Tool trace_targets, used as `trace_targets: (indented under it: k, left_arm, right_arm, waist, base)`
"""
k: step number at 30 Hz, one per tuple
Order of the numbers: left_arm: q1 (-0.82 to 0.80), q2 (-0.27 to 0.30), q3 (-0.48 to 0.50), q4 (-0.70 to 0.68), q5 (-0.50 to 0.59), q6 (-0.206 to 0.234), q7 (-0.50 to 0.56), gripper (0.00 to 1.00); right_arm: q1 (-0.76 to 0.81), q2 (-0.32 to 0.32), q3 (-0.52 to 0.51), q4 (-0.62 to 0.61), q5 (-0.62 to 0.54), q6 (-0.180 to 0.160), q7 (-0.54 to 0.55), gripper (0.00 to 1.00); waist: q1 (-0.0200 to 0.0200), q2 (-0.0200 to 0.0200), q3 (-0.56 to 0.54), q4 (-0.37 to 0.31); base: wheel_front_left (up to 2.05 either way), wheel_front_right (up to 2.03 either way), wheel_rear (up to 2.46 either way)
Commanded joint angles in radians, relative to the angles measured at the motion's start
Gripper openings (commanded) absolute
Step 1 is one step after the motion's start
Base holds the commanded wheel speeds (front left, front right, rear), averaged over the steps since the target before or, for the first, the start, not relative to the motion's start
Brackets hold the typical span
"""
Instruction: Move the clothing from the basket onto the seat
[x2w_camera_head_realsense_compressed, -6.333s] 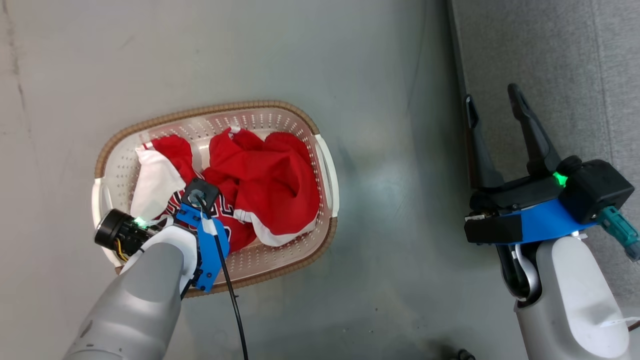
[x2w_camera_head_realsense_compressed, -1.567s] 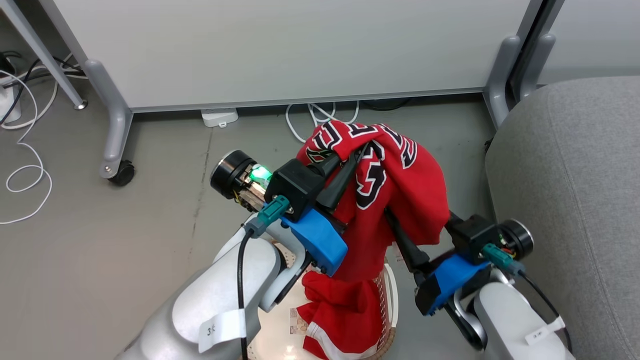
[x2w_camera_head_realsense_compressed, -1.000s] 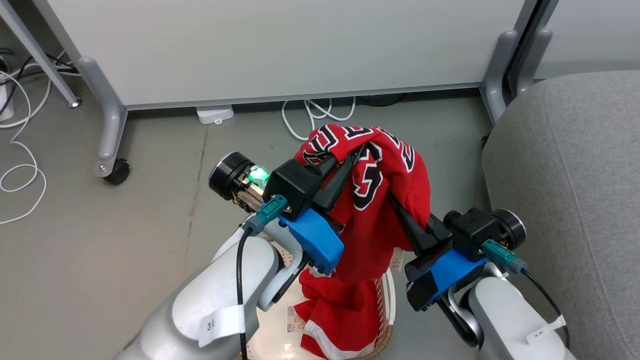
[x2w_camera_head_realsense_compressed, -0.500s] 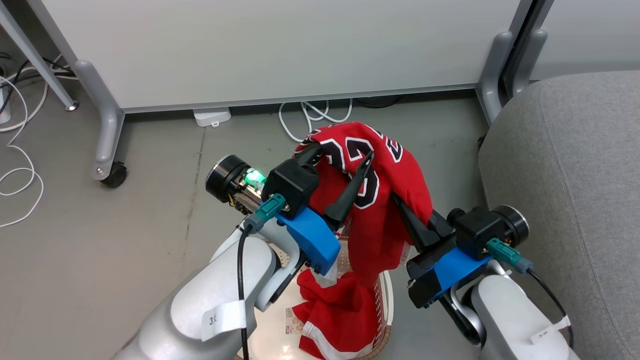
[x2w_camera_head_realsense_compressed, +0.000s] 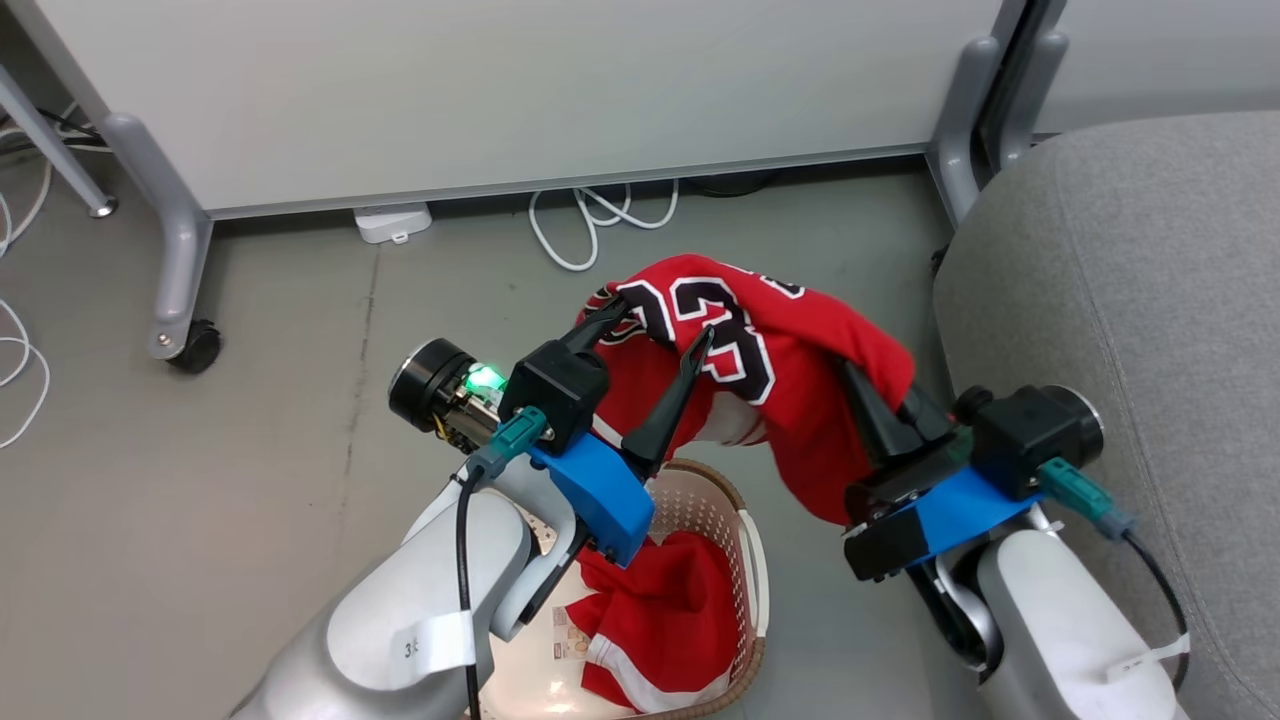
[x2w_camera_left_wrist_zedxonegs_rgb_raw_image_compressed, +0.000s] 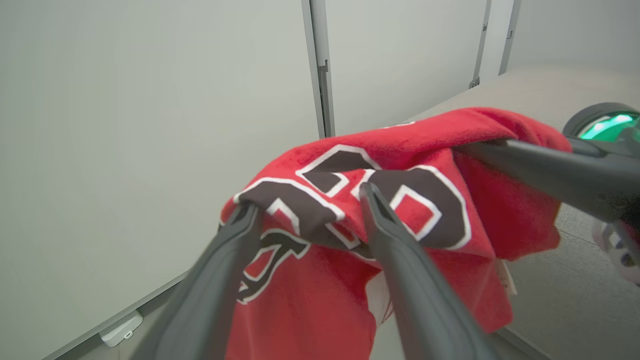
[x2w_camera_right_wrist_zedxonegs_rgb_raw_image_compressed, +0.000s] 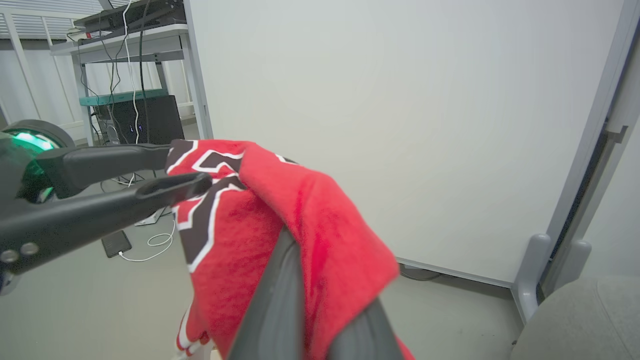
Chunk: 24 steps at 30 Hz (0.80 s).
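Note:
The red jersey (x2w_camera_head_realsense_compressed: 770, 330) with black-and-white numerals hangs in the air between both grippers, above the floor and left of the seat (x2w_camera_head_realsense_compressed: 1130, 250). My left gripper (x2w_camera_head_realsense_compressed: 660, 322) is open; the jersey (x2w_camera_left_wrist_zedxonegs_rgb_raw_image_compressed: 400, 150) only drapes over its spread fingertips (x2w_camera_left_wrist_zedxonegs_rgb_raw_image_compressed: 367, 192). My right gripper (x2w_camera_head_realsense_compressed: 862, 380) is shut on the jersey's right side, its tips buried in the cloth (x2w_camera_right_wrist_zedxonegs_rgb_raw_image_compressed: 320, 210). Below them stands the cream basket (x2w_camera_head_realsense_compressed: 748, 560), and the second red piece with white trim (x2w_camera_head_realsense_compressed: 660, 610) lies inside it.
A white partition panel (x2w_camera_head_realsense_compressed: 500, 90) on grey legs with a castor (x2w_camera_head_realsense_compressed: 195, 345) stands behind. White cables (x2w_camera_head_realsense_compressed: 590, 220) and a small white adapter (x2w_camera_head_realsense_compressed: 392, 222) lie on the grey floor beneath it. The seat's rounded edge is close to my right arm.
The jersey came up out of the basket, held by my left gripper, and my right one then took hold of it in the air. In the last second my left gripper opened, and the right one carried the jersey right, toward the seat. The camera shifted too.

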Motion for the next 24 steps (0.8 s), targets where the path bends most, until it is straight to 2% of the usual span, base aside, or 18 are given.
trace_targets:
  k: [1, 8, 24]
  left_arm:
    - [0.009, 0.006, 0.003, 0.002, -0.004, 0.006, -0.010, 1.00]
    - [0.022, 0.020, 0.005, -0.003, -0.005, 0.014, -0.027, 1.00]
    - [0.002, 0.024, -0.017, -0.022, 0.017, 0.008, -0.082, 1.00]
  right_arm:
    - [0.012, 0.000, -0.018, -0.016, 0.001, 0.000, -0.001, 0.00]
    - [0.022, 0.009, -0.087, -0.070, -0.005, 0.000, -0.001, 0.00]
    - [0.075, 0.036, -0.222, -0.177, -0.034, 0.000, -0.001, 0.00]
  waist:
    - [0.0000, 0.0000, 0.008, -0.013]
    - [0.0000, 0.0000, 0.034, -0.075]
    - [0.0000, 0.0000, 0.078, -0.280]
  base:
    - [0.00, 0.00, 0.00]
    - [0.00, 0.00, 0.00]
    - [0.00, 0.00, 0.00]
